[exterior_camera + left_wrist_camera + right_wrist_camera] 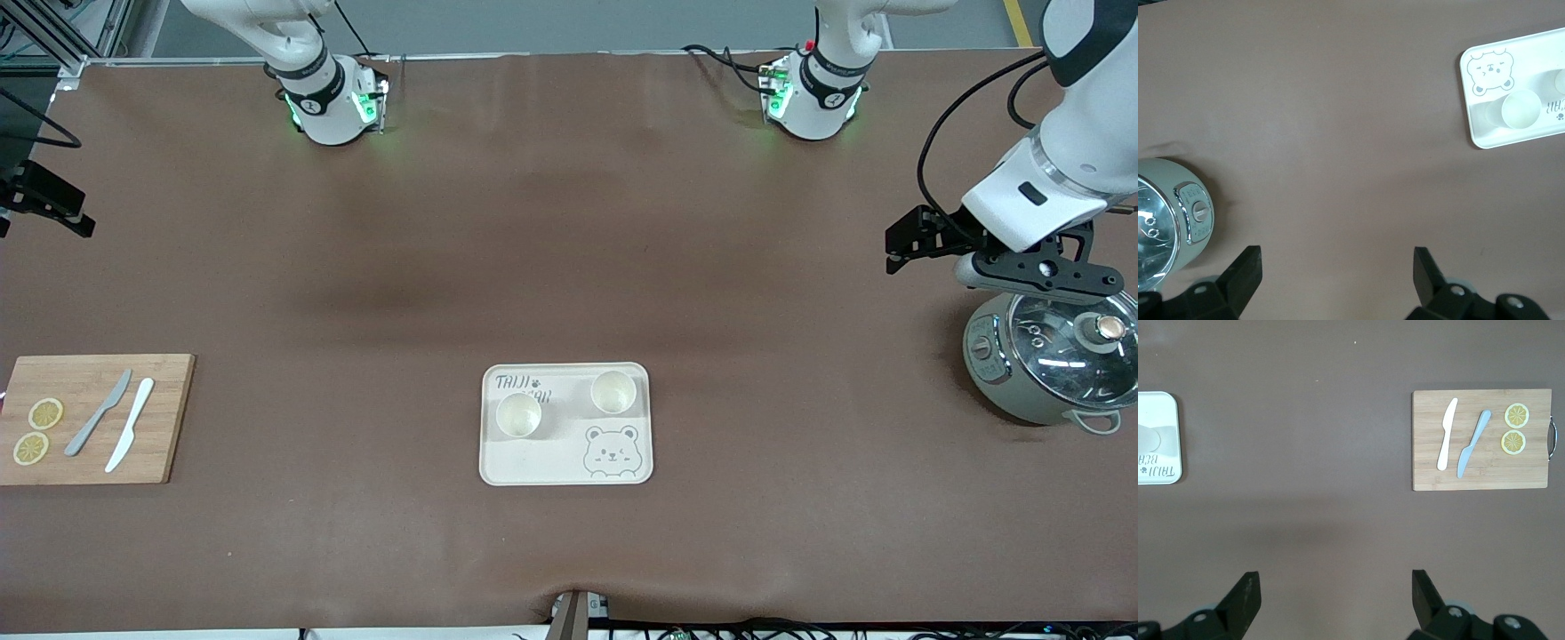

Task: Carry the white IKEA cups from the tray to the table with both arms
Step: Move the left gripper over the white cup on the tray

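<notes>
The left arm comes down from its base at the top of the front view and bends out toward its own end of the table, wrist tilted downward. The left gripper [1336, 270] hangs in the air with fingers [1245, 270] spread wide and nothing between them. The right gripper [1335, 593] is likewise wide apart and empty; its arm seems to reach toward its own table end, mostly out of frame.
</notes>
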Controlling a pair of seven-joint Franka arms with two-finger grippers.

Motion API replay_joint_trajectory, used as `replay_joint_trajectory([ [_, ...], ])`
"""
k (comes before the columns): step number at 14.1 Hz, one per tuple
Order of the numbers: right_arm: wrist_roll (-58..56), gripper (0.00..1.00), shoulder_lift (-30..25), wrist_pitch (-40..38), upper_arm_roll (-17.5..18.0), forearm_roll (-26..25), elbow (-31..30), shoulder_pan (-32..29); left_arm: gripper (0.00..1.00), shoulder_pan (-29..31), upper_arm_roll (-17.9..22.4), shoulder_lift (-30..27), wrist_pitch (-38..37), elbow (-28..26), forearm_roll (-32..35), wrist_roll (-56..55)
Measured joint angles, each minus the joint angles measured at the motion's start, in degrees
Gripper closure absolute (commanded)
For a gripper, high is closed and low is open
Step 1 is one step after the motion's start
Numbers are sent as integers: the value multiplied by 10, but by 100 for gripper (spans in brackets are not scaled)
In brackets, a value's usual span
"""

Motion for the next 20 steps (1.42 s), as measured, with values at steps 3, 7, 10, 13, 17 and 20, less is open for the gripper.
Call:
replay_joint_trajectory([
  [3, 0, 0, 0, 0, 0, 0, 0, 0, 0, 0, 0, 0, 0, 0, 0, 0],
  [7, 0, 0, 0, 0, 0, 0, 0, 0, 0, -2, -1, 8, 13, -2, 0, -19],
  [10, 0, 0, 1, 0, 0, 0, 0, 0, 0, -5, -4, 38, 48, -4, -5, -22],
  [13, 0, 0, 3, 0, 0, 0, 0, 0, 0, -16, -5, 80, 89, -3, -39, -47],
  [17, 0, 0, 4, 2, 0, 0, 0, 0, 0, -62, -6, 168, 112, 63, -44, -149],
  [20, 0, 0, 4, 8, 0, 0, 1, 0, 0, -99, -7, 229, 137, 95, -44, -187],
])
